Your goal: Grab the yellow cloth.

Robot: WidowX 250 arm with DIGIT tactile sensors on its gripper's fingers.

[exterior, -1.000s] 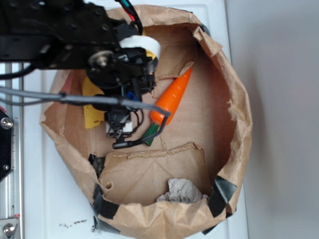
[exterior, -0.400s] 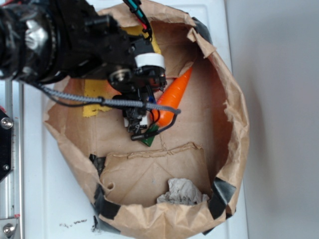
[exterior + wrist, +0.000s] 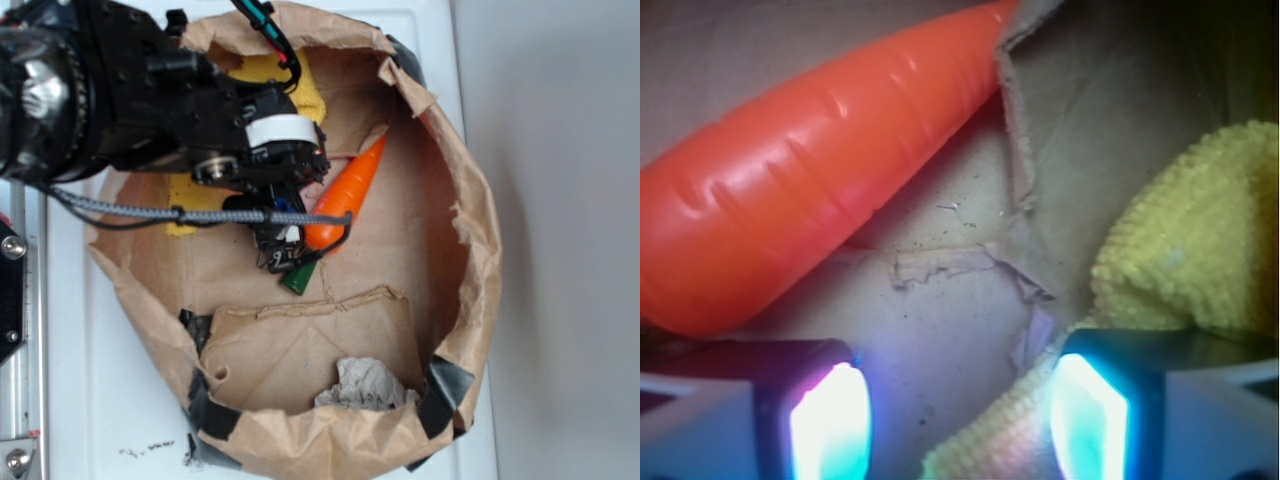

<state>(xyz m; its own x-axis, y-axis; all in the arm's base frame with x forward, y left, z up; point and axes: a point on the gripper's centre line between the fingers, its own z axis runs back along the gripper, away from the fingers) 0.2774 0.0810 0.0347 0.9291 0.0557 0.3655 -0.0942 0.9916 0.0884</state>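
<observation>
Inside a torn brown paper bag [image 3: 470,240] on a white worktop [image 3: 70,400], the claw [image 3: 960,415] hung released, fingers spread over bare paper. The wrist view alone showed the yellow cloth [image 3: 1200,250] against one finger and the orange carrot [image 3: 810,170] beyond the other.

Pincer [image 3: 278,243] seemingly overlaps yellow cloth [image 3: 290,85], beside carrot [image 3: 345,195]

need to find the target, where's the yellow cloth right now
In the exterior view the yellow cloth lies inside the paper bag at upper left, mostly under the arm, left of the toy carrot.
</observation>
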